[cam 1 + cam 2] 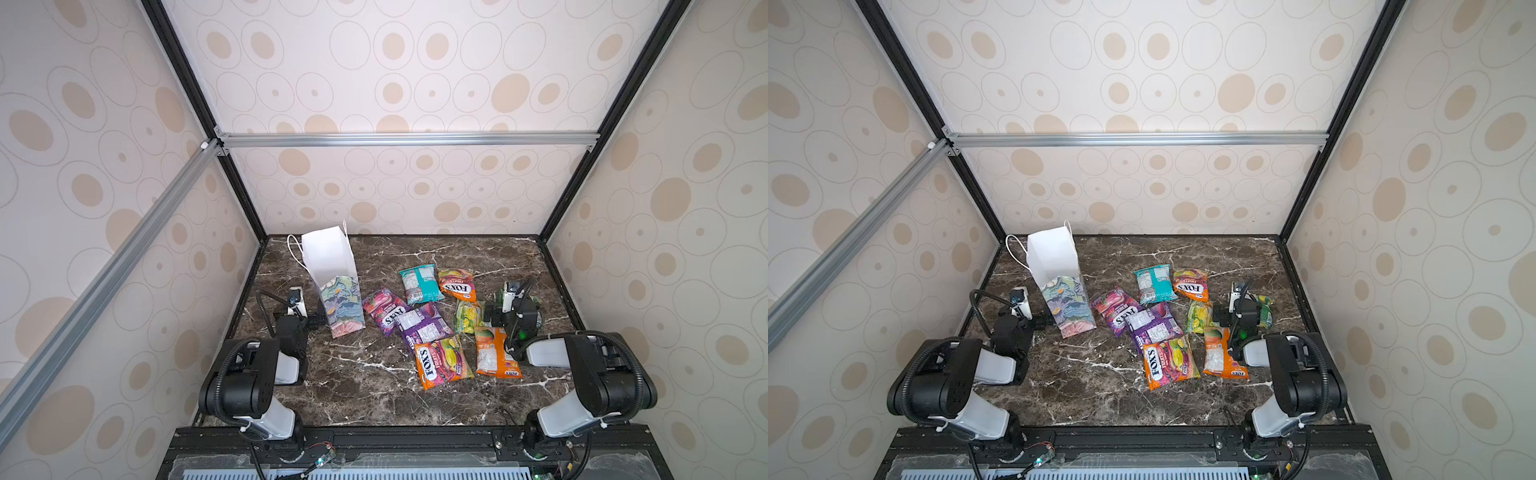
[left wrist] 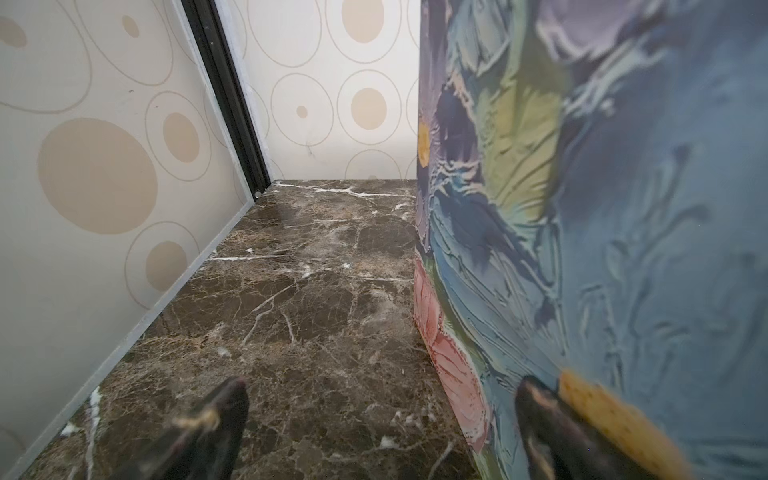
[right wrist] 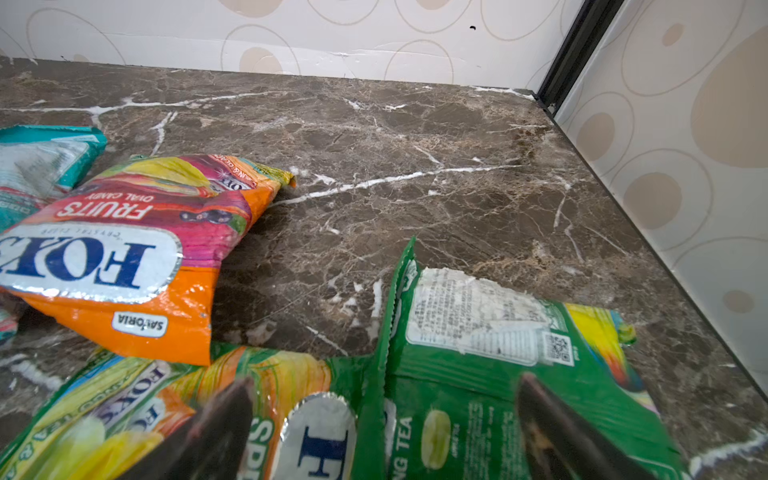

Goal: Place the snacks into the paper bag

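2 green snacks [image 3: 478, 374] lie just below the spread right jaws.

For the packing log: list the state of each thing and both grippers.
paper bag: upright, mouth open
teal packet: flat on table
far orange packet: flat on table
pink-red packet: flat on table
purple packet: flat on table
multicolour packet: flat on table
near orange packet: flat on table
yellow-green packet: flat on table
green packet: one edge raised
left gripper: open, beside paper bag
right gripper: open, over yellow-green packet
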